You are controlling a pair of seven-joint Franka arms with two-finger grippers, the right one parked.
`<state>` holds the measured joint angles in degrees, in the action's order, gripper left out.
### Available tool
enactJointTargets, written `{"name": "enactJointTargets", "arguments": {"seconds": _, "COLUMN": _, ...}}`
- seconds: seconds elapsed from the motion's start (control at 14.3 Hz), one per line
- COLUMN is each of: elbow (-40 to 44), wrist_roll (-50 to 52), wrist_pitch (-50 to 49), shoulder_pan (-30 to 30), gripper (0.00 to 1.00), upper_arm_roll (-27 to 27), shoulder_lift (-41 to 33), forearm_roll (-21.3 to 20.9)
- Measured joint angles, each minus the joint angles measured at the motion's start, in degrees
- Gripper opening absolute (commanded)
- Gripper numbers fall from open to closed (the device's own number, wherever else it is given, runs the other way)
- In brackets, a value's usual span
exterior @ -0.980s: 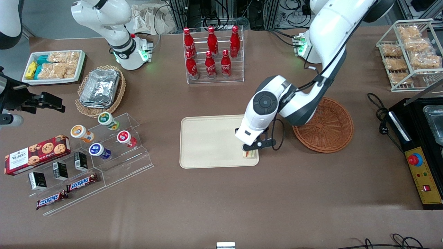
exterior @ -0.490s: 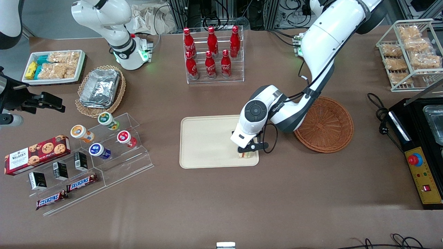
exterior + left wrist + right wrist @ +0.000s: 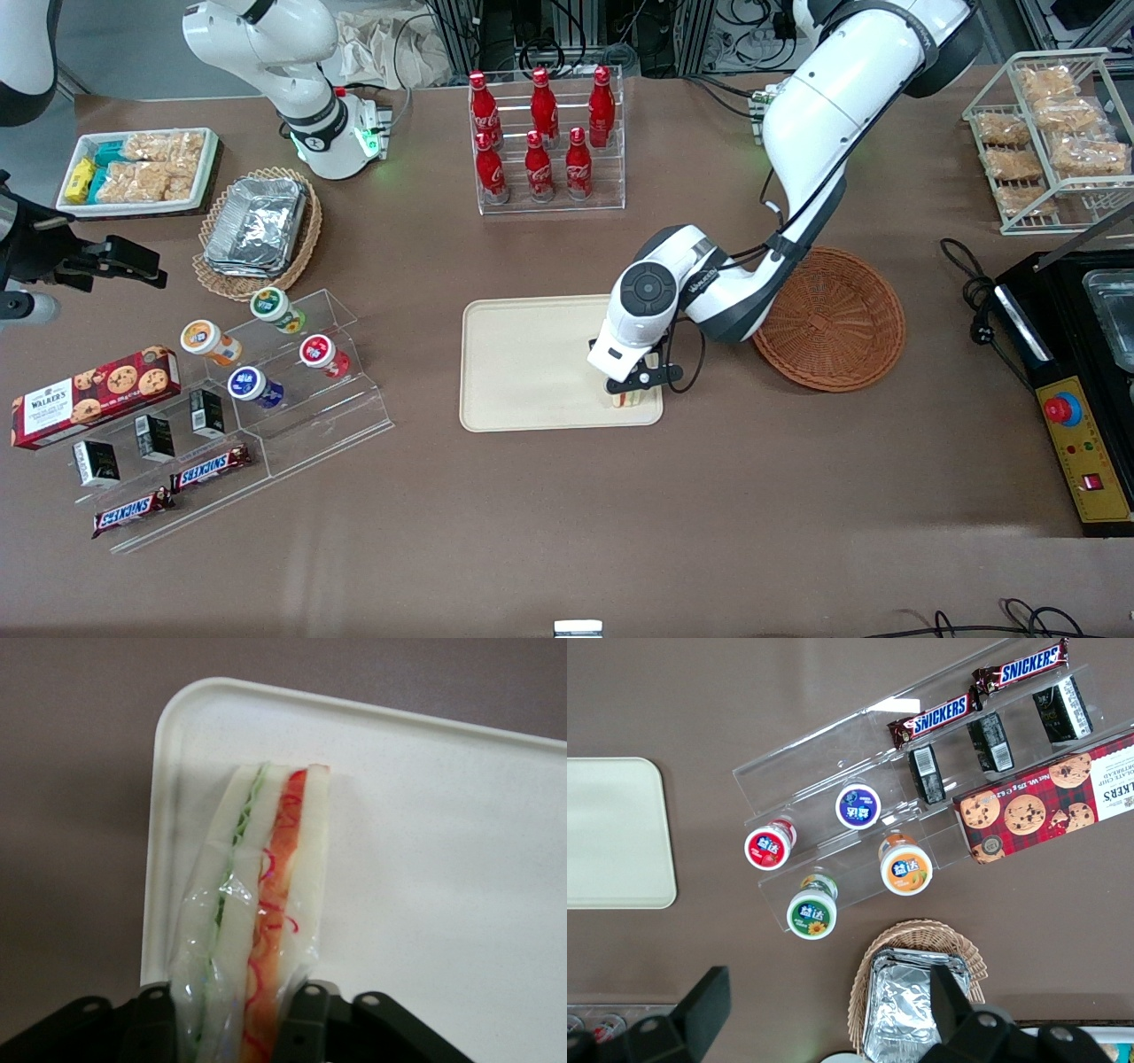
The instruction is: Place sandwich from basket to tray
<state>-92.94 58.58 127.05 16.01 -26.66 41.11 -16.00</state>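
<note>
The sandwich (image 3: 257, 904), a plastic-wrapped wedge of white bread with green and red-orange filling, stands on edge between my gripper's fingers (image 3: 306, 1019). My gripper (image 3: 625, 397) is shut on the sandwich (image 3: 625, 399) over the corner of the cream tray (image 3: 532, 363) that lies nearest the front camera and the basket. The sandwich's tip rests on or just above the tray's floor (image 3: 425, 868), close to its rim. The round reddish-brown basket (image 3: 833, 321) sits beside the tray toward the working arm's end and holds nothing.
A clear rack of red bottles (image 3: 542, 133) stands farther from the camera than the tray. A clear stepped display with yogurt cups (image 3: 283, 354), a cookie box (image 3: 93, 394) and a tan basket of foil containers (image 3: 257, 226) lie toward the parked arm's end. A wire snack rack (image 3: 1050, 133) and black appliance (image 3: 1081, 372) stand past the basket.
My gripper has carried the sandwich a little farther over the tray, away from the basket, and lower; the arm has uncovered a little more of the basket.
</note>
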Motion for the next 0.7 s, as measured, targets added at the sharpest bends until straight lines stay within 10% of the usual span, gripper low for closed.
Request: {"name": "enactJointTargets", "arguments": {"seconds": 0.7, "elbow": 2.7, "wrist_roll": 0.1, "wrist_pitch": -11.0, "shoulder_pan": -2.2, "gripper": 1.0, "upper_arm_roll": 0.1, "shoulder_lift": -9.6, "forearm_roll": 0.4}}
